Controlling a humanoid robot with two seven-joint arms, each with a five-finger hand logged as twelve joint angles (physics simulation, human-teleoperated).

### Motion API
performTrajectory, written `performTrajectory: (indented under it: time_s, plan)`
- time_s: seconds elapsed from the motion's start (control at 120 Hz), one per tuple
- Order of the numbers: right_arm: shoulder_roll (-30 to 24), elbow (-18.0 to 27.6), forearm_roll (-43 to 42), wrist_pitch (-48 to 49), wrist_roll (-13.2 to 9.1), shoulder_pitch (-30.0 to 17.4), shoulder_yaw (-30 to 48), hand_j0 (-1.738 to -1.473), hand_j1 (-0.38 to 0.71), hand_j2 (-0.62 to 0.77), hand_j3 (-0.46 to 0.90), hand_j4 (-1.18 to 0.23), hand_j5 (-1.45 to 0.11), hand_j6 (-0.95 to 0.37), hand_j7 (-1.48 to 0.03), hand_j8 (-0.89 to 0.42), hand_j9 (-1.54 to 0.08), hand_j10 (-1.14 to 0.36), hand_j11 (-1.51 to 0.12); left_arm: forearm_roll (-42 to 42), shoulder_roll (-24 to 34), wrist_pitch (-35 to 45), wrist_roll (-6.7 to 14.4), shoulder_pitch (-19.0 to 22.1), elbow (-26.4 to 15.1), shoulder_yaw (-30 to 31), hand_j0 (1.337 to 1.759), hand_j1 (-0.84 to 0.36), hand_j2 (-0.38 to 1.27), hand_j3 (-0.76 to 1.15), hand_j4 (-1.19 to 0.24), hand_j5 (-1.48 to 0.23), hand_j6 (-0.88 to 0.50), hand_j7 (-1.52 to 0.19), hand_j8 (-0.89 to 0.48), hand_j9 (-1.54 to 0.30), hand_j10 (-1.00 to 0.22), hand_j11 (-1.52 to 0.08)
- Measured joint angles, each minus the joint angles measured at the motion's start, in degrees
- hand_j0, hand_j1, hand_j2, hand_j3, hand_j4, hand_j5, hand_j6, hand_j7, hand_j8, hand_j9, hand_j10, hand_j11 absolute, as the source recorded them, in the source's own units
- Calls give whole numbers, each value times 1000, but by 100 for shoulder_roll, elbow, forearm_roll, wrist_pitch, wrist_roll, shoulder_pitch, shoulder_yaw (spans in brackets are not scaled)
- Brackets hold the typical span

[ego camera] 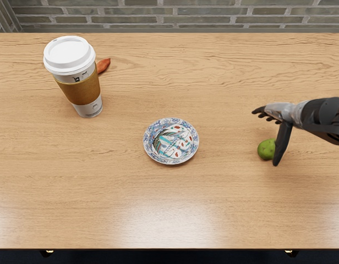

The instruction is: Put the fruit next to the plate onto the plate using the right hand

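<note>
My right hand [279, 117] is spread, holding nothing, one finger hanging just beside the lime [264, 149] at the plate's [170, 161] three o'clock.

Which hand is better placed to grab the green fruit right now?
Right. The right hand hovers open just beside the green fruit, which lies to the right of the plate. The left arm is not in view.

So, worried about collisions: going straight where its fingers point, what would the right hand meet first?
Likely the cup: the right hand points left, its line skirting the plate at the far rim; depth unclear.
</note>
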Motion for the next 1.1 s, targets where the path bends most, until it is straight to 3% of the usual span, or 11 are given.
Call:
performTrajectory:
  time_s: [0.183,0.483,0.842,1.1]
  plan:
    - [-21,307,-427,-919,0,-286,-99,-1658,-298,-7,0,-47,-57,-48,-57,-47,-57,-46,-57,-3,0,0,-1,-6,-1,0,1658,337,2,0,-10,-13,-10,-13,-10,-13,-10,-13]
    - [153,322,-1191,-2030,0,-856,-191,-1658,-329,-2,0,-21,-24,-23,-23,-22,-24,-21,-24,-3,0,0,-2,-7,-2,2,1658,337,2,0,-10,-13,-10,-13,-10,-13,-10,-13]
    - [441,128,-1270,-2210,0,-1086,-197,-1658,-66,-45,0,-240,-309,-242,-309,-241,-309,-240,-309,-1,0,0,-1,-7,-2,5,1658,337,2,0,-10,-13,-10,-13,-10,-13,-10,-13]
    - [414,108,-1282,-2291,0,-1195,-224,-1658,16,-59,0,-308,-398,-310,-398,-309,-398,-308,-398,1,0,0,0,-8,-2,1,1658,337,2,0,-10,-13,-10,-13,-10,-13,-10,-13]
